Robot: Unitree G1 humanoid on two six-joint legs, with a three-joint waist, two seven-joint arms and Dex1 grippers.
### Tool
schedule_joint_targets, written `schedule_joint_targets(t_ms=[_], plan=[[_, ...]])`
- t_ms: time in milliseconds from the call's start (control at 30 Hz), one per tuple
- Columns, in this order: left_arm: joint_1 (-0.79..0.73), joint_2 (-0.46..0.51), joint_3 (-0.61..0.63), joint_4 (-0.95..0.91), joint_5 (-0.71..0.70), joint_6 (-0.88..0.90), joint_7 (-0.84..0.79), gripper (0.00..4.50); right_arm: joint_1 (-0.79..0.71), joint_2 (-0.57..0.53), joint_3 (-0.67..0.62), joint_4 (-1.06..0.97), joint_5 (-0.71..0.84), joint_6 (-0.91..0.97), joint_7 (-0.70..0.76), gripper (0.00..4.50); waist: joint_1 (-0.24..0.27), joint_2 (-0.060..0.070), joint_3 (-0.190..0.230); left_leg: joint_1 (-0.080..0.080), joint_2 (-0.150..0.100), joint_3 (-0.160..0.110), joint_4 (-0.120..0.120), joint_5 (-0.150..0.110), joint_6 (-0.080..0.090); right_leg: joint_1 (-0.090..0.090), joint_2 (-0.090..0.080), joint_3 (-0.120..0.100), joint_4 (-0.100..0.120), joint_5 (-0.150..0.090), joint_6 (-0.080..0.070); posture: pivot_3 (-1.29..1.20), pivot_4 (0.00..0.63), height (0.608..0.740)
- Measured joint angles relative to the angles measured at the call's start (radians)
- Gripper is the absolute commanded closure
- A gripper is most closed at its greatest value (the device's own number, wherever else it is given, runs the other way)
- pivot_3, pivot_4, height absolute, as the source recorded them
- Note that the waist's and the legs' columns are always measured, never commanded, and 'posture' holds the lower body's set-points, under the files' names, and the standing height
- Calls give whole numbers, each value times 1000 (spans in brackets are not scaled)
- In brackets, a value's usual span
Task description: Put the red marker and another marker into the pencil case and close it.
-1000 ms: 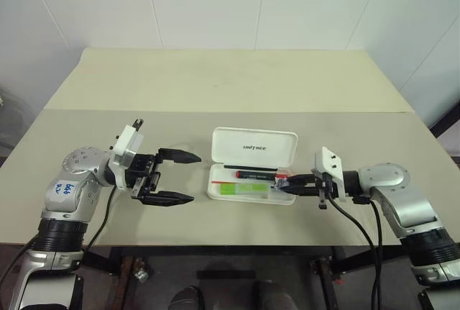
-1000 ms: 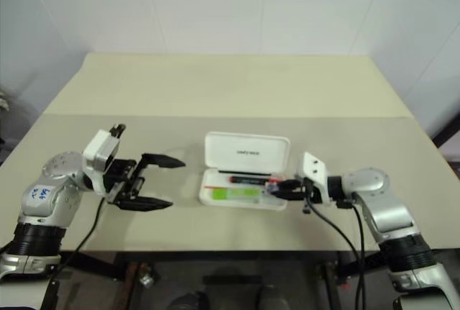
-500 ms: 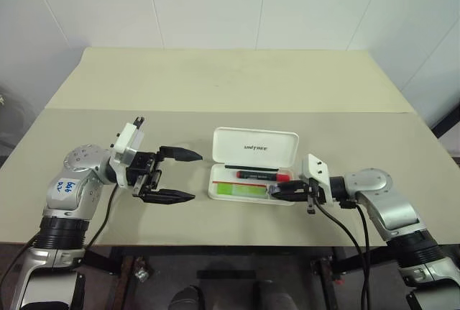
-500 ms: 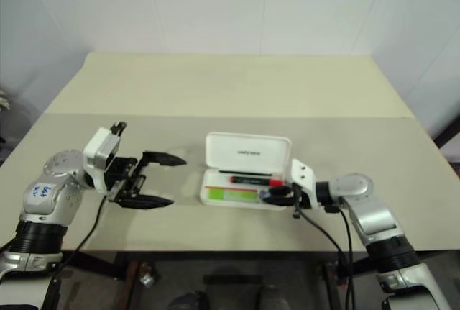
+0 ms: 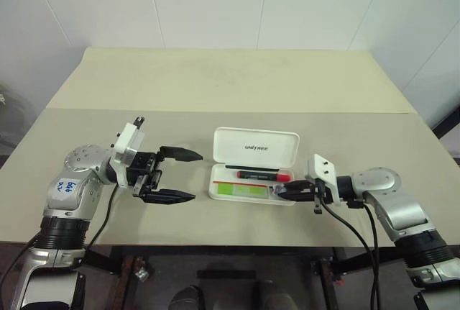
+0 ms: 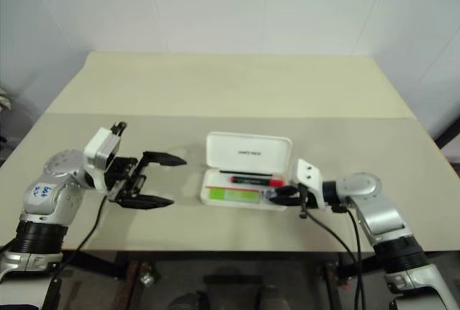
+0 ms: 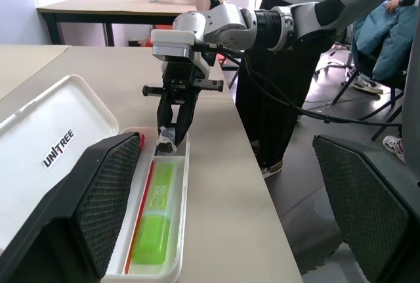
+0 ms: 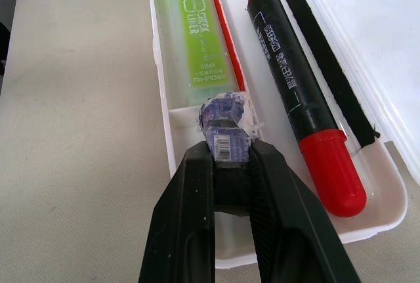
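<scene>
The right gripper has its two black fingers pinched on a small bluish thing with clear wrap around it and a little striped label. What the small thing is cannot be made out. It sits in the little end pocket of the pencil case, at the end nearest that gripper, and it looks to touch the end of the green marker. The far end of the green marker is cut off in the right wrist view.

The green marker lies flat in the tray along the front wall of the case. The red marker lies flat beside it, further back in the tray, with its red cap at the right gripper's end. A thin red stripe runs between the two markers. The case is open, and its white lid with small dark letters stands up behind the tray. The case rests near the front edge of the table, about in the middle.

The left gripper is just to the left of the case, above the table, with its fingers spread wide and nothing between them. In the left wrist view its big black pads hide part of the tray.
</scene>
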Motion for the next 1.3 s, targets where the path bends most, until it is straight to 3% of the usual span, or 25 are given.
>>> schedule_joint_targets(t_ms=[400, 833, 1233, 1300], plan=[[-6, -2, -1, 3, 0, -4, 0, 0, 5, -7, -9, -7, 16, 3, 3, 122, 4, 0, 0, 0, 0, 0, 0, 0, 0, 0, 0, 0, 0, 0, 0, 0, 150, 740], [-49, -28, -1, 58, 6, -19, 1, 0, -16, -9, -80, -58, 115, -15, 52, 54, 6, 0, 0, 0, 0, 0, 0, 0, 0, 0, 0, 0, 0, 0, 1, 0, 150, 740], [-298, -83, -30, 443, 135, -134, 0, 0, 9, -19, -275, -125, 355, 54, 73, 54, 9, -1, 0, -5, -1, 0, 1, 0, 0, -2, 0, -3, -2, 1, 2, 0, 150, 740], [-343, -91, -33, 527, 159, -156, 0, 413, 13, -20, -289, -127, 374, 63, 73, 0, 9, -1, 0, -8, 0, -1, 2, 0, 0, -4, 0, -5, -1, 1, 3, 0, 150, 740]])
